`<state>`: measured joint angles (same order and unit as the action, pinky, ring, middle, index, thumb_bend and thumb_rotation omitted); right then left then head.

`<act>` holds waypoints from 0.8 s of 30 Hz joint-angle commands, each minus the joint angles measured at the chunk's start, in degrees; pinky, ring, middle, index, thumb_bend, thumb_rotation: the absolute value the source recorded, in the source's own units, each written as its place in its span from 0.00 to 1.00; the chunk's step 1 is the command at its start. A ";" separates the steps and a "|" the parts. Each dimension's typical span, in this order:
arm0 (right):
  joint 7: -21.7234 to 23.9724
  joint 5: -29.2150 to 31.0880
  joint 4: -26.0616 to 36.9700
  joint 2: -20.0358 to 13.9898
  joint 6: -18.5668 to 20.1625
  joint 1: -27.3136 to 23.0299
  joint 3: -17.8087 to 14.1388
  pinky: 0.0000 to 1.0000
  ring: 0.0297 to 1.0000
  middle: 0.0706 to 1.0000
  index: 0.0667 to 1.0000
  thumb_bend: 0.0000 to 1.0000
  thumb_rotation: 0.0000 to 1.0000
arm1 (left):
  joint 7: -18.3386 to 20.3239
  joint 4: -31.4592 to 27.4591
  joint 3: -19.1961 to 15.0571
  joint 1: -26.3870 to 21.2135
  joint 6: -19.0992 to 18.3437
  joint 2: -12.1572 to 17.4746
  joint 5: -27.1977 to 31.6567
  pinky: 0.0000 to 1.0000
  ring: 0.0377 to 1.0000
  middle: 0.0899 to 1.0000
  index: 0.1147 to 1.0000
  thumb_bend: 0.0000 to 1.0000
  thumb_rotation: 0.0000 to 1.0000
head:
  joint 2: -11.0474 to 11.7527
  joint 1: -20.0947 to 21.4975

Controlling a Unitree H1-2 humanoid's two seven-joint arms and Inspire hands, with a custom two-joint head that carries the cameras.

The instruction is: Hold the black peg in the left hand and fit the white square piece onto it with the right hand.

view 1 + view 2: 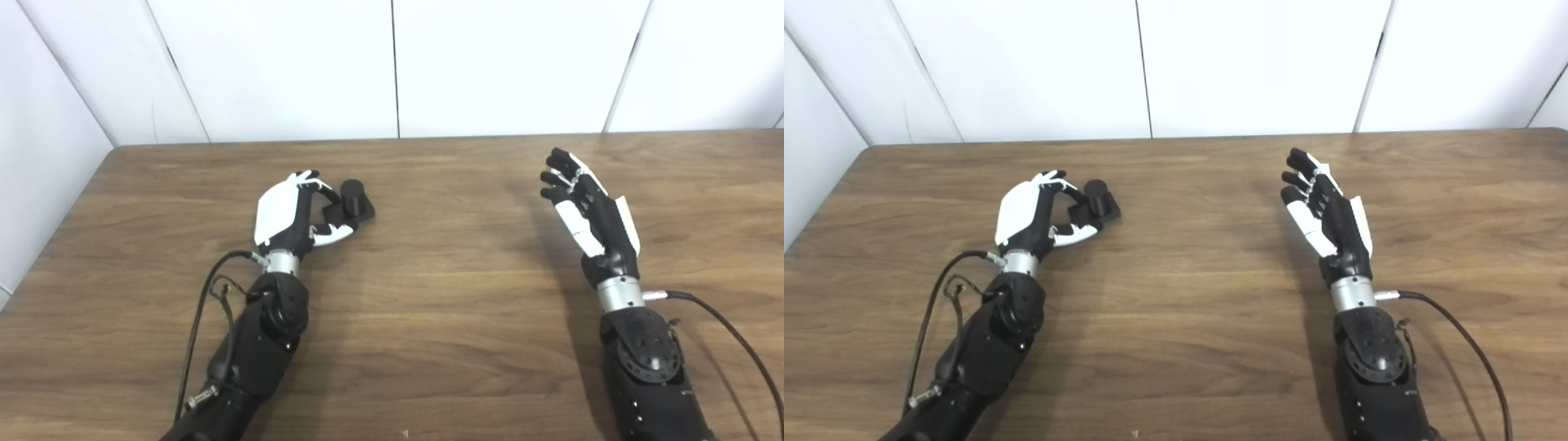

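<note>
Beside left hand (288, 214), black peg (350, 202)

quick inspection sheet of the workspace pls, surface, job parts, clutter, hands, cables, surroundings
surface: wooden table, brown grain, no spills seen.
job's things: black peg upright on its black square base, resting on the table by the left hand; white square piece not seen in either view.
clutter: nothing seen.
hands: left hand curled around the peg base, fingers at its edge, grasp not clearly closed; right hand open, fingers apart, holding nothing, raised on the table's right side.
cables: black cable loops beside the left forearm; another black cable trails from the right wrist.
surroundings: white panelled wall behind and to the left.
</note>
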<state>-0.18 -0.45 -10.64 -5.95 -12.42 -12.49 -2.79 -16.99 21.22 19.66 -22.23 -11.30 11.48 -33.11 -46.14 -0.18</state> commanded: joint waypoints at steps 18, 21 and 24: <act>-0.08 -0.20 -0.68 -0.88 0.17 3.25 -0.56 0.78 0.82 0.86 0.85 0.64 0.69 | 8.82 -7.00 7.72 7.44 -0.95 0.11 -4.24 0.98 0.96 0.89 0.43 0.51 0.09 | -0.30 1.56; -0.32 -0.85 -0.48 -0.99 0.30 3.35 -0.44 0.77 0.82 0.86 0.86 0.63 0.69 | 8.68 -7.25 8.57 7.68 -0.91 -0.28 -5.26 0.98 0.96 0.89 0.42 0.51 0.09 | -0.32 1.74; -0.40 -1.06 -0.02 -1.03 0.65 3.41 -0.54 0.77 0.81 0.85 0.86 0.62 0.69 | 8.33 -6.92 9.13 7.78 -0.46 -0.60 -5.89 0.97 0.96 0.89 0.42 0.51 0.10 | -0.23 2.54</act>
<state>-0.37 -1.40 -9.75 -6.30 -11.94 -11.87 -2.89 -13.52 11.85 25.29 -17.59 -11.59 11.66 -37.70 -46.41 2.11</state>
